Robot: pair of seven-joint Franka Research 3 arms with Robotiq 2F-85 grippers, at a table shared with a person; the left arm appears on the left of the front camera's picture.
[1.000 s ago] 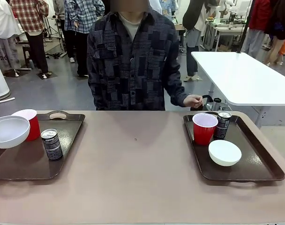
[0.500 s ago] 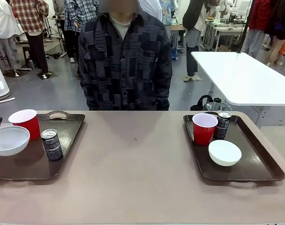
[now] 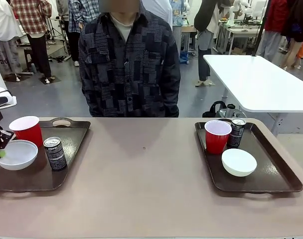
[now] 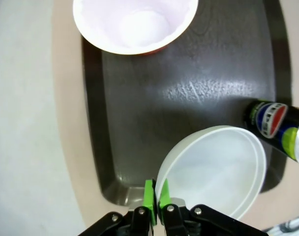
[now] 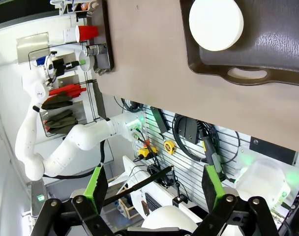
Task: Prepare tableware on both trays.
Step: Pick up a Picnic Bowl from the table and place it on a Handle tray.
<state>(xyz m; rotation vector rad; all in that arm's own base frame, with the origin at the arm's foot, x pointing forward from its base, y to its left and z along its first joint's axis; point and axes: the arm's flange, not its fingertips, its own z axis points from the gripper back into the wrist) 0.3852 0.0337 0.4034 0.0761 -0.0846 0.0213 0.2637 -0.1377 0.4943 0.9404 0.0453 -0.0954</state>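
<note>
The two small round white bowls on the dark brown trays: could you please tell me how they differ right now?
The small round white bowl on the left tray has its rim pinched by the left claw, while the small round white bowl on the right tray stands free. The left one sits beside the slim black can; the right one lies nearer the robot than its can. Both are empty and upright.

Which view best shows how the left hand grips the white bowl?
The left wrist view: the left hand pinches the bowl's rim between green pads above the left tray. The front view shows the bowl whole but the grip small at the edge; the right wrist view shows it tiny.
</note>
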